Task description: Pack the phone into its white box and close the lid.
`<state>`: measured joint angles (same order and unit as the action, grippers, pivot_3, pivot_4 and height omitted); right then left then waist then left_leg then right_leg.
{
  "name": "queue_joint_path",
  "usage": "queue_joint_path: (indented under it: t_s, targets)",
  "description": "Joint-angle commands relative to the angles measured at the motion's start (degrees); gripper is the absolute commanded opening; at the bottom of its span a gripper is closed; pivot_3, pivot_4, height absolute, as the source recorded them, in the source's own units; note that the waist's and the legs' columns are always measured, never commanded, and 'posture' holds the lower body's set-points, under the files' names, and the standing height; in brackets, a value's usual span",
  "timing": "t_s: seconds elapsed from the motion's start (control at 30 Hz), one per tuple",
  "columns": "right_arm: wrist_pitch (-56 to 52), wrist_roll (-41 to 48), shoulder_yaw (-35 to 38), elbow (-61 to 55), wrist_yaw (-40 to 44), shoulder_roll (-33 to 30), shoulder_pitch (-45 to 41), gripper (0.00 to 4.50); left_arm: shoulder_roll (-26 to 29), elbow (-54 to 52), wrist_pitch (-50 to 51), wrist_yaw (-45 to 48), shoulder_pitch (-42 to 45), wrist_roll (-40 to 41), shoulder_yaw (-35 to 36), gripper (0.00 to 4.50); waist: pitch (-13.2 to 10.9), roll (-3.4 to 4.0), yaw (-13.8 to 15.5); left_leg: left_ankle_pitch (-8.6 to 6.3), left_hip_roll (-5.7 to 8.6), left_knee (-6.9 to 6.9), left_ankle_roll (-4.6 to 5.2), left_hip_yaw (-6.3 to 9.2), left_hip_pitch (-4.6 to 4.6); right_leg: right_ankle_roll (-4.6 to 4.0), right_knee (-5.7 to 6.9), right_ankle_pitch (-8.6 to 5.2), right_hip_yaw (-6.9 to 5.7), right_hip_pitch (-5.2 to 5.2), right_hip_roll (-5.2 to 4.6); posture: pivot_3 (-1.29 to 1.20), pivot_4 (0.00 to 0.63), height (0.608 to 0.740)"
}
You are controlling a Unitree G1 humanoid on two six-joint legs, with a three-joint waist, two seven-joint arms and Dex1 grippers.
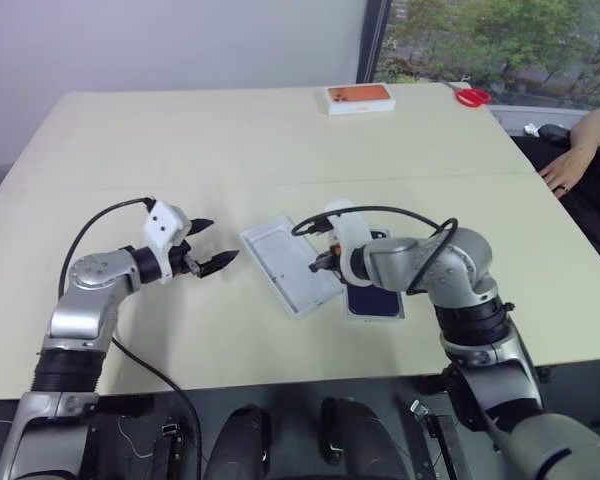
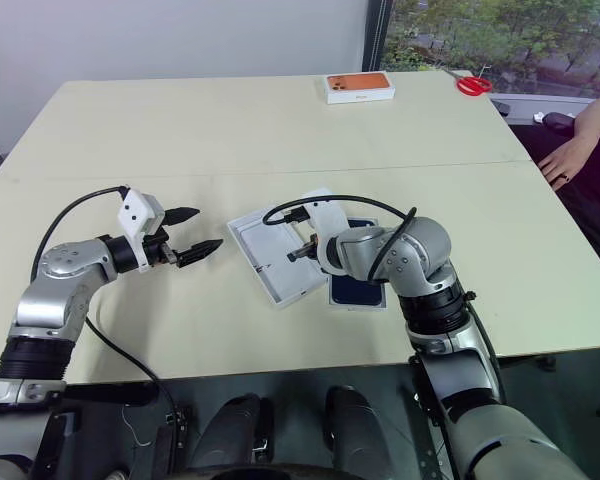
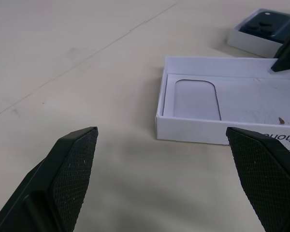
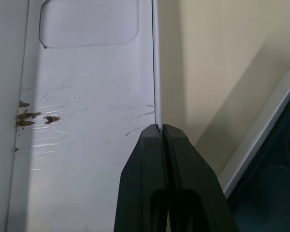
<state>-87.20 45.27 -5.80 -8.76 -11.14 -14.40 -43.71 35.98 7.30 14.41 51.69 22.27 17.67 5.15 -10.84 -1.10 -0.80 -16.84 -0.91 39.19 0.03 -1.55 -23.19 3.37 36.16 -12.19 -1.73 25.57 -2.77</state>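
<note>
The right tool point(image 4: 160, 129) is clenched on the lid's point(image 1: 280, 262) side wall; the lid lies inside-up on the worktop point(image 1: 280, 140). Just beside it, the phone point(image 1: 372, 300) sits in the white box point(image 1: 400, 312). The left tool point(image 1: 212, 245) hangs released nearby.

Phone point(image 1: 372, 300) in the white box point(image 1: 395, 312), lid point(image 1: 288, 262) just left of it, another box point(image 1: 360, 98) and scissors point(image 1: 471, 96) far behind on the table point(image 1: 230, 140)
</note>
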Motion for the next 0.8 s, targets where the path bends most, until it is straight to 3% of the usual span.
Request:
queue_joint_path:
  t_s: [0.03,0.23,0.3,0.37,0.67,0.8]
  targets:
    - [-2.42,-0.86,6.36,-2.47,1.45,3.12,-0.03,0.03,1.35,-0.49,0.37,-0.78,0.86,1.39,3.14,4.50,0.00,0.00,0.02,0.00,0.00,0.00,0.00,0.00,0.00,0.00,0.00,0.00,0.00,0.00,0.00,0.00,0.150,0.740]
    - [-5.30,1.75,21.45,-1.27,-0.73,12.88,0.68,0.03,2.73,-0.62,1.61,-0.05,0.67,2.99,5.16,4.50,0.00,0.01,-0.05,0.00,-0.01,-0.01,0.00,0.02,0.01,-0.01,0.04,0.01,-0.01,0.01,0.00,0.00,0.150,0.740]
    - [-5.30,8.04,31.00,0.56,-4.82,18.71,1.97,0.03,3.10,-1.80,3.25,1.05,0.50,4.36,5.01,4.50,0.00,-0.01,-0.01,0.00,-0.01,-0.01,0.00,0.02,0.01,-0.01,0.05,0.01,-0.02,0.01,-0.01,0.00,0.150,0.740]
    - [-5.30,13.05,35.57,1.44,-8.82,21.49,3.22,0.03,3.24,-3.32,4.35,2.04,0.04,5.00,4.07,4.50,-0.01,0.01,0.07,0.00,-0.01,-0.02,-0.01,0.04,0.00,-0.01,0.05,0.01,-0.03,0.01,-0.01,0.00,0.150,0.740]
    - [-5.25,31.70,38.64,0.21,-28.23,26.32,9.53,0.03,-0.17,-10.87,5.85,5.39,-3.05,3.60,-6.40,4.50,-0.02,0.04,-0.24,0.00,0.10,-0.02,-0.01,-0.06,0.00,-0.01,-0.01,0.01,0.00,0.00,-0.23,0.00,0.150,0.740]
    - [-0.84,41.11,33.81,0.77,-35.87,23.90,12.25,0.03,-3.57,-9.32,5.33,3.67,-0.33,2.52,-8.58,4.50,-0.01,0.04,-0.27,0.00,-0.02,-0.04,-0.01,0.03,0.03,-0.01,0.04,0.00,0.01,-0.01,0.07,0.00,0.150,0.740]
